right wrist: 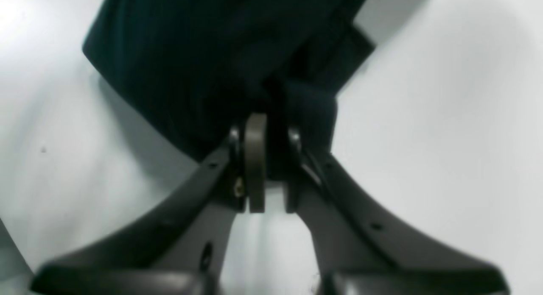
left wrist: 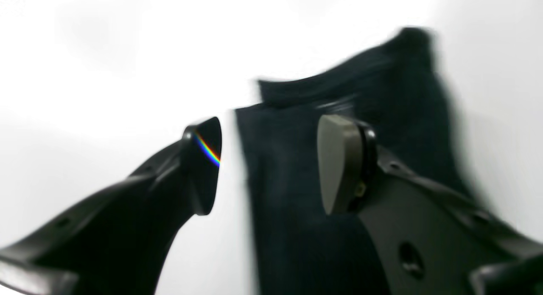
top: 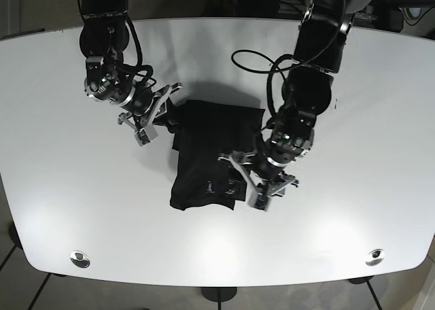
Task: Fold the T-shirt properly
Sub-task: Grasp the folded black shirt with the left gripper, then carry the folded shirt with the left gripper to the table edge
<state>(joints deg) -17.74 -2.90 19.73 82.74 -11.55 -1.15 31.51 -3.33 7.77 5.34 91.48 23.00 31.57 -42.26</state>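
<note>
The dark T-shirt [top: 207, 153] lies partly folded near the middle of the white table [top: 353, 208], stretched between the two grippers. The right gripper [right wrist: 268, 151] has its jaws pressed together on a bunched fold at the shirt's edge, with the cloth spreading away ahead of the fingertips. The left gripper [left wrist: 271, 159] stands partly open over the opposite edge, gripping nothing; one finger is above the bare table, the other above the fabric, whose hem runs between them.
</note>
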